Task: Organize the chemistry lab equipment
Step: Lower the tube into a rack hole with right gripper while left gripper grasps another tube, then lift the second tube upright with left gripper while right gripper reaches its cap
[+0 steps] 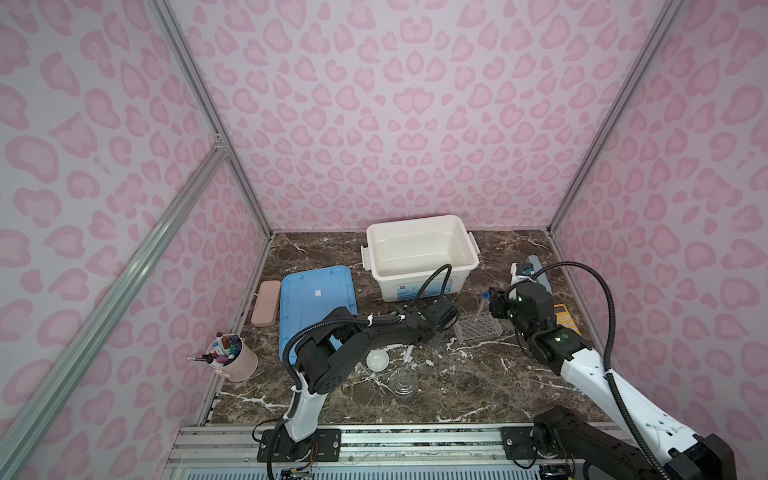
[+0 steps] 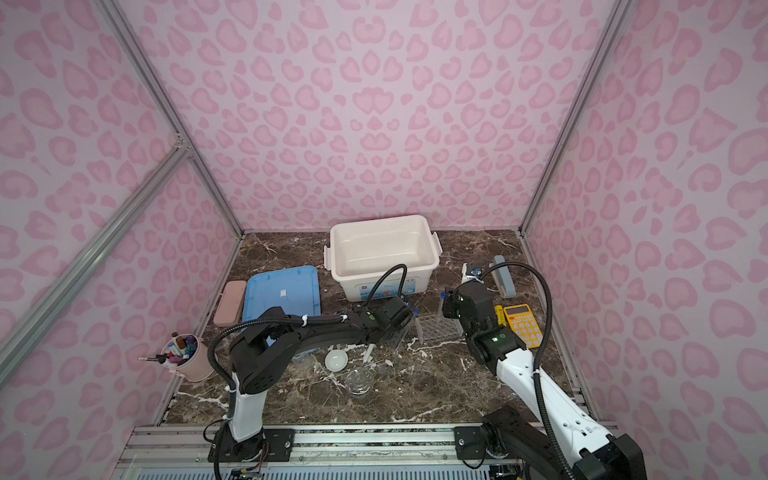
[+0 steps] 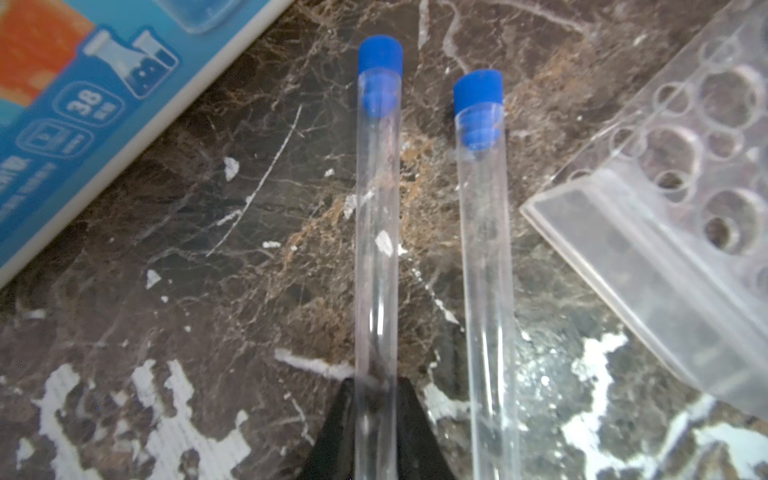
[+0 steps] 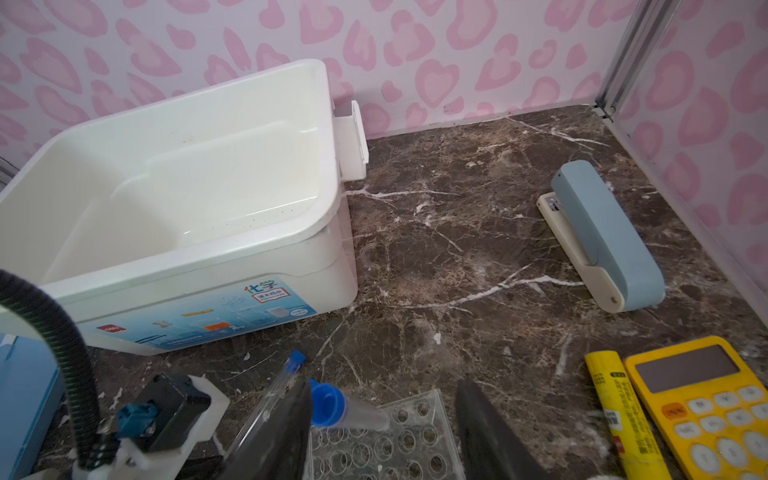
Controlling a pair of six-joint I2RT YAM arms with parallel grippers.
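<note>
Clear test tube [image 3: 377, 232] (blue-capped) sits pinched in the left gripper [image 3: 376, 384], lower centre; right gripper [image 4: 384, 384], right of centre, gapes wide.

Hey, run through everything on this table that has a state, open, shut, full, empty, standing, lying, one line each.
White bin: open, empty.
Blue lid: off, flat on table.
Rack: upright, holds one tube.
Racked tube: capped, standing.
Gripped tube: capped, lying on table.
Loose tube: capped, lying beside it.
Left tool: shut on gripped tube.
Right tool: open, empty.
Beaker: upright, looks empty.
Dish: upright, empty.
</note>
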